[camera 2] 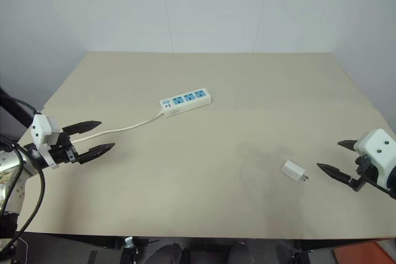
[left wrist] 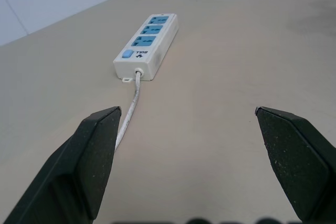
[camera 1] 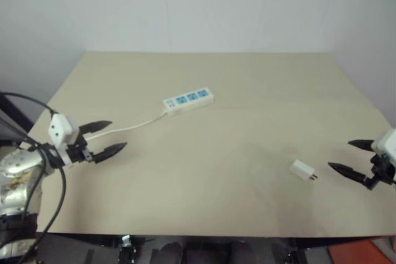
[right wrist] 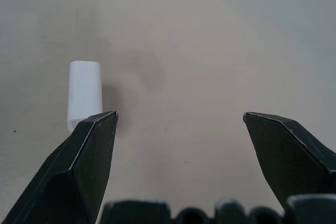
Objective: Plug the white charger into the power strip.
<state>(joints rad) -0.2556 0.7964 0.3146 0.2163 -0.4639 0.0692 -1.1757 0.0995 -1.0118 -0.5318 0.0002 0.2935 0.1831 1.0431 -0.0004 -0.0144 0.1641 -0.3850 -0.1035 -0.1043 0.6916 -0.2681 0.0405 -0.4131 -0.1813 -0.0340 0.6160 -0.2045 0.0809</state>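
Note:
The white charger (camera 1: 302, 170) lies on the beige table (camera 1: 235, 103) at the right, prongs toward my right gripper (camera 1: 344, 158). That gripper is open, a short way to the charger's right, holding nothing. In the right wrist view the charger (right wrist: 84, 94) sits just past one of my fingertips (right wrist: 97, 135). The power strip (camera 1: 188, 99) lies farther back near the table's middle, blue sockets up, and its thin white cord (camera 1: 133, 127) runs toward my left gripper (camera 1: 111, 137). My left gripper is open and empty, with the power strip (left wrist: 146, 45) ahead of it in the left wrist view.
A white wall rises behind the table's far edge. The table's front edge runs nearer to me than both grippers. Black cables hang by my left arm at the table's left side.

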